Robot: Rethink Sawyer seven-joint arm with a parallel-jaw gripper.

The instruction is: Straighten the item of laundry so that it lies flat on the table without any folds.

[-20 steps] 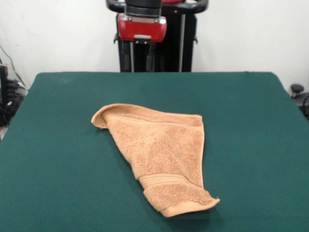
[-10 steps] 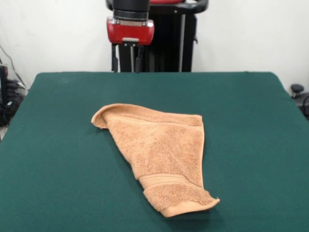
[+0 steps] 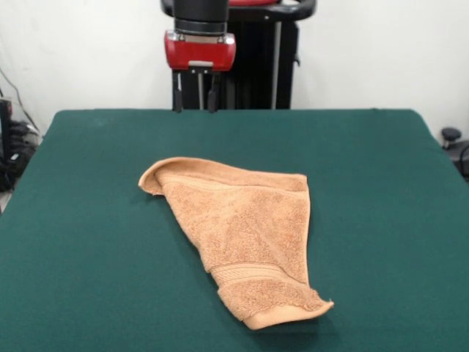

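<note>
The orange-tan terry towel [image 3: 245, 233] lies on the dark green table [image 3: 88, 220], near the middle and towards the near side. Its outline is roughly triangular, folded over itself, with a rolled corner at the far left and a woven band near the hemmed near end. My gripper [image 3: 195, 108] hangs open and empty from the red and black arm above the table's far edge, well beyond the towel's far left corner, not touching it.
The robot's black pedestal [image 3: 256, 66] stands behind the table's far edge. Cables and dark equipment [image 3: 11, 147] sit off the table's left side, and a small black object [image 3: 451, 136] sits off its right side.
The gripper has shifted left and then lowered a little, its fingertips now at the table's far edge. The towel has not moved.
</note>
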